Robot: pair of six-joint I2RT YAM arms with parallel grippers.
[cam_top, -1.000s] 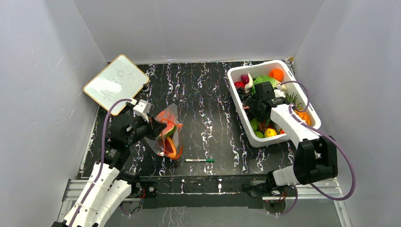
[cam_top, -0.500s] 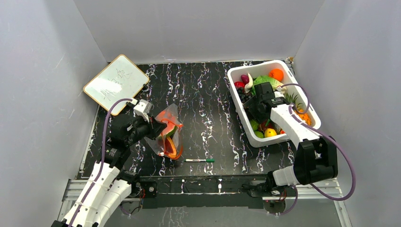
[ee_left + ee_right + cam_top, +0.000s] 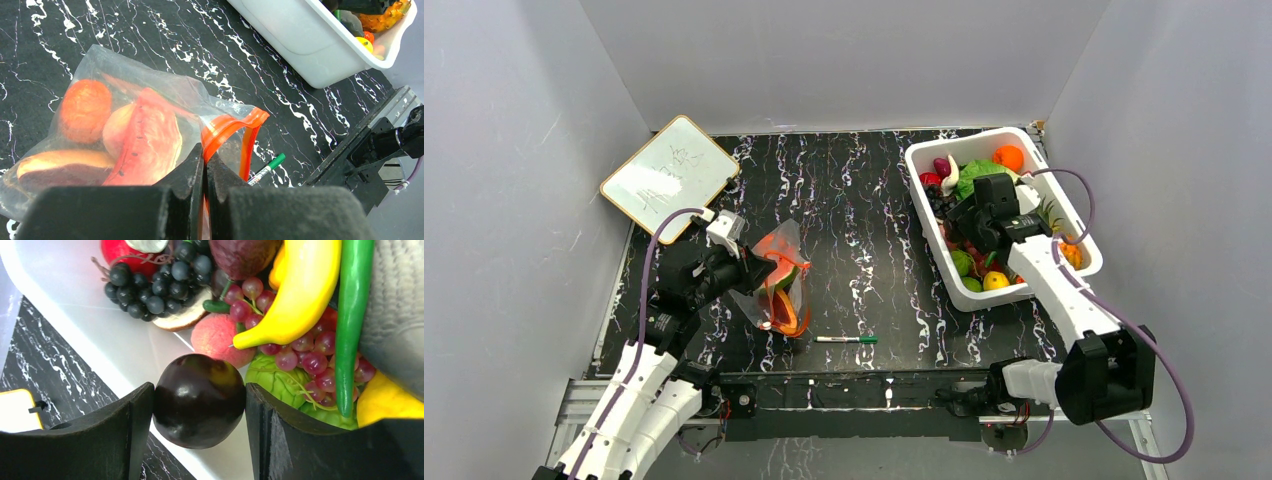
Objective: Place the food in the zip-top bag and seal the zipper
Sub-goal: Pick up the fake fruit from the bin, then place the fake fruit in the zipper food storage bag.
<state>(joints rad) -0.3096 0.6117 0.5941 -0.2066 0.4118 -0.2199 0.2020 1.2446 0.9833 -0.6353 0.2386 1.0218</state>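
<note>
At 8 o'clock on the black white-veined tabletop (image 3: 864, 200): clear crinkly plastic zip-top bag (image 3: 125, 80), orange and red toy food pieces (image 3: 145, 140) inside, mouth open. Clenched in the left gripper (image 3: 204, 160): its narrow orange-red zipper strip (image 3: 230, 125). At 2 o'clock, at the white rectangular plastic tub (image 3: 944, 260): right gripper (image 3: 197, 390), grasping a round dark-purple toy plum (image 3: 200, 415).

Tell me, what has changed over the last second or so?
The right gripper closed in on a dark purple round toy plum in the white rectangular plastic tub and now grips it. Its arm rose slightly. The left gripper stayed shut on the clear crinkly zip-top bag near its orange-red zipper strip. The bag, the thin white-and-green marker pen and the whiteboard did not move.
</note>
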